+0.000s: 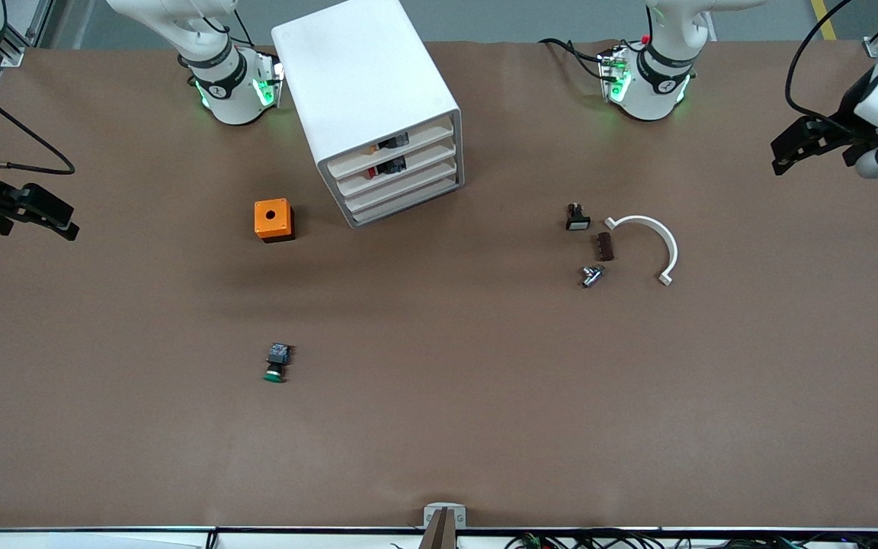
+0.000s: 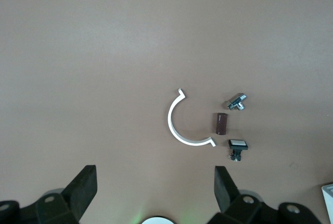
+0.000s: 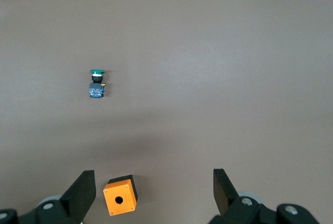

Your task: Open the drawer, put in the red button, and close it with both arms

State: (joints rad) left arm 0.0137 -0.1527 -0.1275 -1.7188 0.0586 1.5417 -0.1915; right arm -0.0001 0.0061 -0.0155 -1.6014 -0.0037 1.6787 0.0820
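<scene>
Drawer (image 1: 420,171) two sits upper centre of the front view, looks pushed in, and a red-and-black part I'd guess is the red button (image 1: 387,166) already shows in its slot. Right gripper (image 1: 58,217) hangs mid-height at its frame edge, spread and empty. The left gripper (image 1: 805,145), at the other edge, is the same. Risks: hooking one of the lookalike drawers, dragging the skewed cabinet (image 1: 363,76), or grabbing the green button (image 1: 277,363) lower down instead.

Matt brown table (image 1: 439,427); smooth white plastic cabinet (image 1: 355,69); shiny metal fitting (image 1: 592,275); glossy orange box (image 1: 272,219)
</scene>
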